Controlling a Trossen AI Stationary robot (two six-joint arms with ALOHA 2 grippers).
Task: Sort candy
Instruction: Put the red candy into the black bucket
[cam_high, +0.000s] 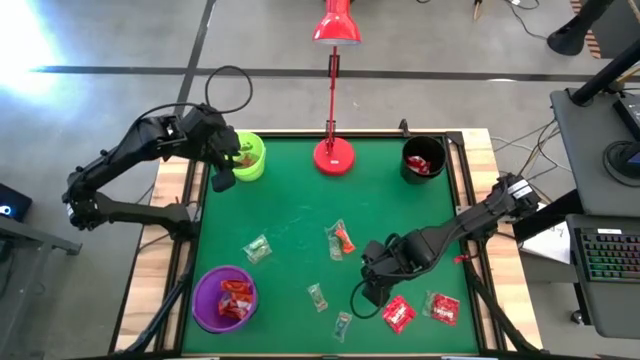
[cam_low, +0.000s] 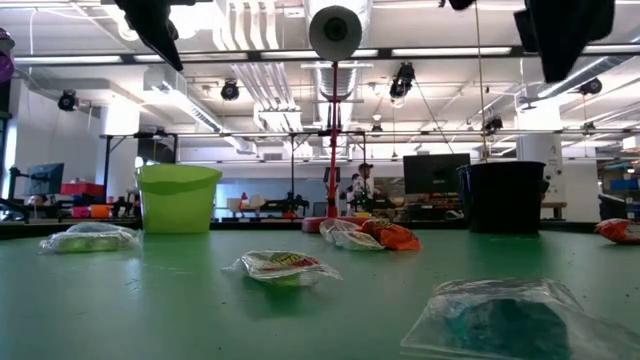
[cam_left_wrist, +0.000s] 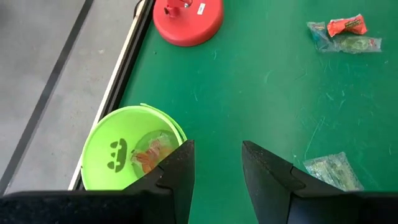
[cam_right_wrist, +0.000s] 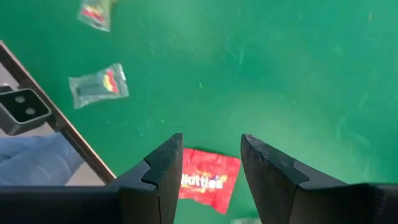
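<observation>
Small wrapped candy lies scattered on the green table: clear greenish pieces, a clear and an orange one together, and two red packets. My left gripper hangs open and empty beside the lime-green cup, which has candy in it. My right gripper is open above the table, and the red packet shows between its fingers without touching them. In the high view it stands just left of that packet.
A purple cup with red candy stands at the near left, and a black cup with red candy at the far right. The red lamp's base sits at the far middle. The table's wooden rim runs along both sides.
</observation>
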